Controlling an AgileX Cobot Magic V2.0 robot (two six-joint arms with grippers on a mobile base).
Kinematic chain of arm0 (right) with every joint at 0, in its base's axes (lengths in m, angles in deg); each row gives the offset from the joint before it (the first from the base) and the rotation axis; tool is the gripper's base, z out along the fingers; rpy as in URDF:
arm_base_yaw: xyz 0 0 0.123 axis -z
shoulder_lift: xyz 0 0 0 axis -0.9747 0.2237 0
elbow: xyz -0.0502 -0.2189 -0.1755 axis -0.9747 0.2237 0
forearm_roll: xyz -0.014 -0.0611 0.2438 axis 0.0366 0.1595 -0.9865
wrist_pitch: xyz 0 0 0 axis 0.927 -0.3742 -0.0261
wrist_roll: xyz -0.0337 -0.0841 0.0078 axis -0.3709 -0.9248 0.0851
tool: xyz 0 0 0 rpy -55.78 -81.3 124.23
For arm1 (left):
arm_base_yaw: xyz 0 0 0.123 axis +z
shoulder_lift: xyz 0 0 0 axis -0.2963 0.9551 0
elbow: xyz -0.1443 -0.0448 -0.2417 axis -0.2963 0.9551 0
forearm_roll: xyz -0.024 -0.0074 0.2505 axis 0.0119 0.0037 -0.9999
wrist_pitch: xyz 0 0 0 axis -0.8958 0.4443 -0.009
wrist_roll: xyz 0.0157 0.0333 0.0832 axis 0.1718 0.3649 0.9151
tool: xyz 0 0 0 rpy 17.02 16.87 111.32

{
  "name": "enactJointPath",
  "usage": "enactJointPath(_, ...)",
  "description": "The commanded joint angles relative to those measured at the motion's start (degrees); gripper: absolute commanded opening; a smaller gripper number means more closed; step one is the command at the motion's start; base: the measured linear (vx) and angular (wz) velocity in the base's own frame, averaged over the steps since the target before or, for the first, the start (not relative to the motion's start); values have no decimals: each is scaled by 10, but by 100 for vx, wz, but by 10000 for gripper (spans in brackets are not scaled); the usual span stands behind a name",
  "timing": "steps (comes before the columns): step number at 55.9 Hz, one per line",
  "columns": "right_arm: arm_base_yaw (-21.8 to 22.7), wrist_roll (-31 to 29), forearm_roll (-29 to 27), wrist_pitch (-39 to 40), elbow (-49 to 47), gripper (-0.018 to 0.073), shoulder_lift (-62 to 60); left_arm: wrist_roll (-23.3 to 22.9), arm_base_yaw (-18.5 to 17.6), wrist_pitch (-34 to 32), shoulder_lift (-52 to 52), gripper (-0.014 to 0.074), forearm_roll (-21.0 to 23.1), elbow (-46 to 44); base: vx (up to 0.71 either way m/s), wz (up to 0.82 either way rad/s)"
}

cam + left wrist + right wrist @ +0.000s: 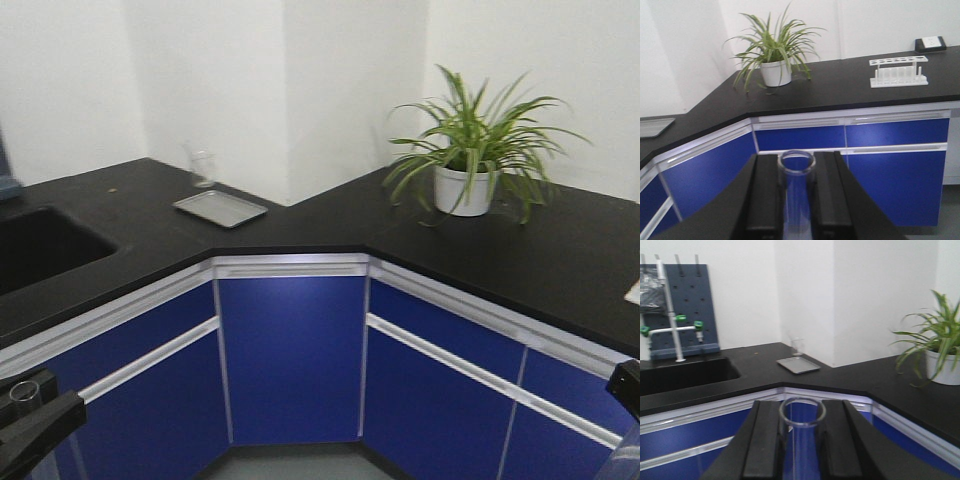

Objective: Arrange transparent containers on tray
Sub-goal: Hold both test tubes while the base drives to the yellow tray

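Each gripper holds one clear glass test tube with its open round rim up. In the left wrist view, the left gripper (796, 162) is shut on a transparent container (796, 192) between its black fingers (765, 190). The right gripper (802, 410) is likewise shut on a second transparent container (802, 445). From the front view, the left gripper (35, 425) sits at the bottom left corner with its tube rim (24, 390) showing. The right gripper (626, 385) is cut off at the bottom right edge. Both are held higher than the counter top. The tray is out of view.
The black counter (330, 230) wraps around a corner over blue cabinet doors (290, 350). A flat silver metal pan (220, 208) and a clear beaker (203, 168) stand near the wall. There is also a potted plant (465, 185), a sink (680, 375) and a white holed rack (898, 73).
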Motion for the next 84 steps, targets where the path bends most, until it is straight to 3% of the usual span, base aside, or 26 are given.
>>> enactJointPath(1, 0, 0, 3, 33, -18, -13, 1, -6, -3, -6, -3, -3, 20, -15, -30, 40)
enactJointPath(43, 0, 0, 3, 33, -18, -13, 1, -6, -3, -6, -3, -3, 20, -15, -23, 43)
enactJointPath(84, 0, 0, 3, 33, -18, -13, 1, -6, -3, -6, -3, -3, 20, -15, 1, 59)
